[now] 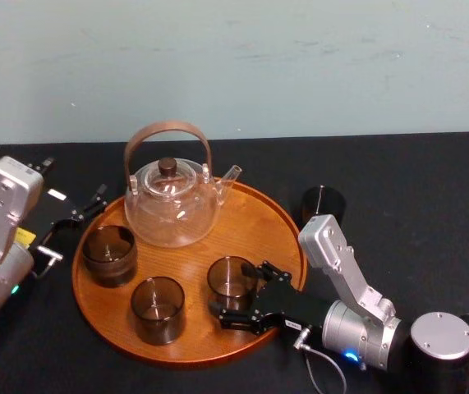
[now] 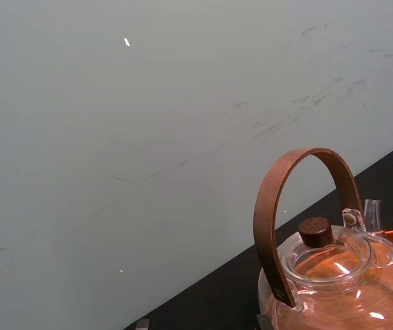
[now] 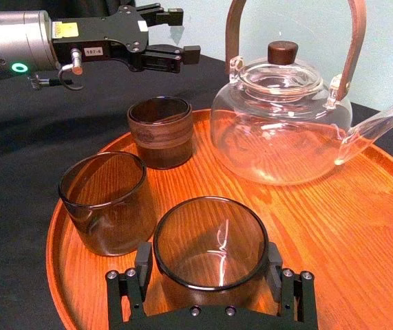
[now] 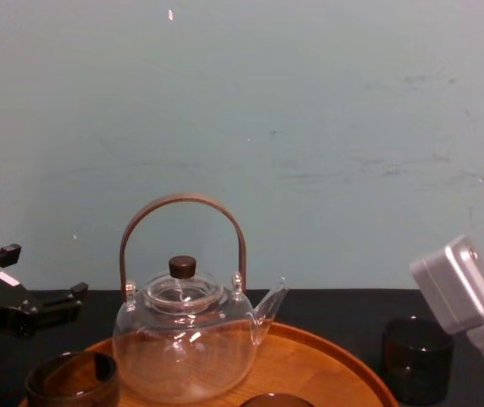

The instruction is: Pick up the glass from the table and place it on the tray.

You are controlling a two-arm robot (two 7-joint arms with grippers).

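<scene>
Step in hand looks like the put-down. Right gripper [image 1: 236, 292] reaches in over the near right edge of the tray [image 1: 255, 226], one finger on each side of the glass [image 3: 208, 240], fully open, so I read it as having released the glass. The glass is upright, inside the rim at the near right of the tray, in front of the teapot [image 1: 171, 205]. From the wrist view its base seems to be on the wood, but I can't confirm full contact. Two more glasses [image 1: 109, 253] stand on the tray's near left, apart from this one. A fourth glass [image 1: 323, 205] stands on the table [image 1: 415, 205] just beside the tray's right rim. Left gripper [image 3: 181, 33] hovers over the table at the tray's left edge, fingers apart, empty, idle. Next move as I'd judge it: confirm the base is seated, then back straight out toward the near edge without nudging the glass or clipping the rim.
</scene>
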